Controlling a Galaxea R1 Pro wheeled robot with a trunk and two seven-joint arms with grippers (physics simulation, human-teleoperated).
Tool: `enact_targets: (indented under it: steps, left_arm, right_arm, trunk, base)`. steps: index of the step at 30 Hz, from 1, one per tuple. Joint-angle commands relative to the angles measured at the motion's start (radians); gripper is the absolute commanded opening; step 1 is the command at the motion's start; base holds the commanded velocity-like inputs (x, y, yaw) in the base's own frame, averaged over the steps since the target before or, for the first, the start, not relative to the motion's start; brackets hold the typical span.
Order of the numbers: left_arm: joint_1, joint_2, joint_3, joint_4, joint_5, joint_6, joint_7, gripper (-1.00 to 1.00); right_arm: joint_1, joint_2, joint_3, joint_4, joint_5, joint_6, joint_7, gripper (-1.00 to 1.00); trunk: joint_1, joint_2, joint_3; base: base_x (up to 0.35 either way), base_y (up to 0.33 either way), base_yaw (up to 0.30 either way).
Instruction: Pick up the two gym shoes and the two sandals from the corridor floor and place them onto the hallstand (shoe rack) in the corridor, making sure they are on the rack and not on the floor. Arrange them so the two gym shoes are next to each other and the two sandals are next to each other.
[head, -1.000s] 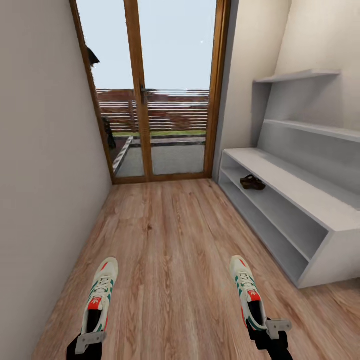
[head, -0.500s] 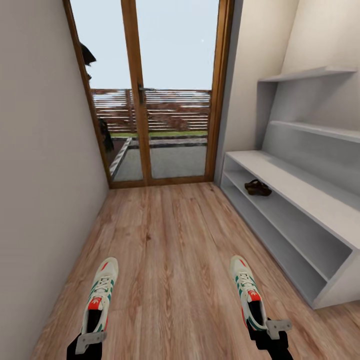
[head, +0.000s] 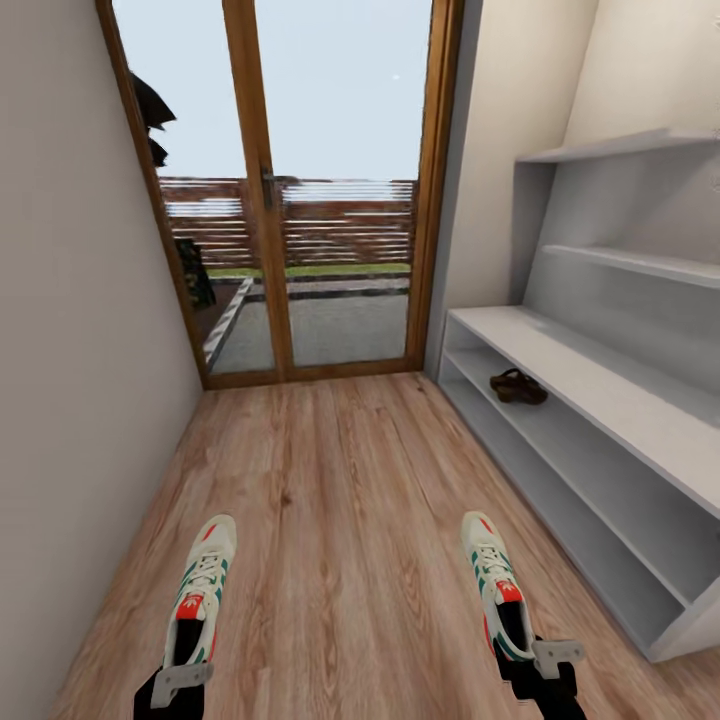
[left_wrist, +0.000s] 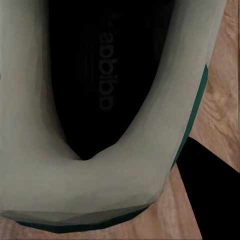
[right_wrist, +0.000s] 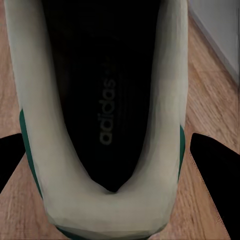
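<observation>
I carry one gym shoe in each hand above the corridor floor (head: 340, 500), toes pointing ahead. The left gym shoe (head: 202, 585) is white with green stripes and a red tongue, and my left gripper (head: 183, 668) is shut on its heel (left_wrist: 100, 190). My right gripper (head: 528, 655) is shut on the heel (right_wrist: 110, 210) of the right gym shoe (head: 493, 580). The grey hallstand (head: 600, 380) runs along the right wall. Dark brown sandals (head: 518, 386) lie on its shelf under the flat top; at this distance I cannot tell whether it is one sandal or two.
A wood-framed glass double door (head: 270, 200) closes the corridor's far end. A plain wall (head: 70, 350) runs close on the left. Two floating shelves (head: 620, 150) hang on the hallstand's back panel. Bare plank floor stretches between me and the door.
The whole view has shifted: the door frame slid left and the hallstand's near end moved lower right, so the camera has moved. Both shoes and grippers hold the same place in the picture.
</observation>
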Motion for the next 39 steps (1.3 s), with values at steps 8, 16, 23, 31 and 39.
enact_targets:
  steps: [8,16,23,31,39]
  left_arm:
    - [0.0,0.0,0.003,0.0,0.004,-0.003,-0.005,-1.0]
    - [0.0,0.0,0.003,0.0,0.004,-0.003,-0.005,-1.0]
    - [0.0,0.0,0.003,0.0,0.004,-0.003,-0.005,-1.0]
    - [0.0,0.0,0.003,0.0,0.004,-0.003,-0.005,-1.0]
    - [0.0,0.0,0.003,0.002,0.004,-0.003,-0.005,-1.0]
  right_arm:
    - [-0.001,0.0,-0.009,0.001,0.002,-0.003,0.008,-1.0]
    - [-0.001,0.0,-0.009,0.001,0.002,-0.003,0.008,-1.0]
    - [-0.001,0.0,-0.01,0.001,0.002,-0.003,0.008,-1.0]
    - [-0.001,0.0,-0.01,0.001,0.002,-0.003,0.008,-1.0]
    - [-0.001,0.0,-0.011,0.001,0.002,-0.003,0.008,-1.0]
  trunk:
    - [0.0,0.0,0.004]
    - [0.0,0.0,0.006]
    - [0.0,0.0,0.006]
    - [0.0,0.0,0.006]
    - [0.0,0.0,0.006]
  base:
    - [0.326,0.148,-0.23]
    - [0.3,0.213,-0.114]
    - [0.296,0.22,-0.16]
    - [0.306,0.183,-0.258]
    - [0.335,0.078,-0.264]
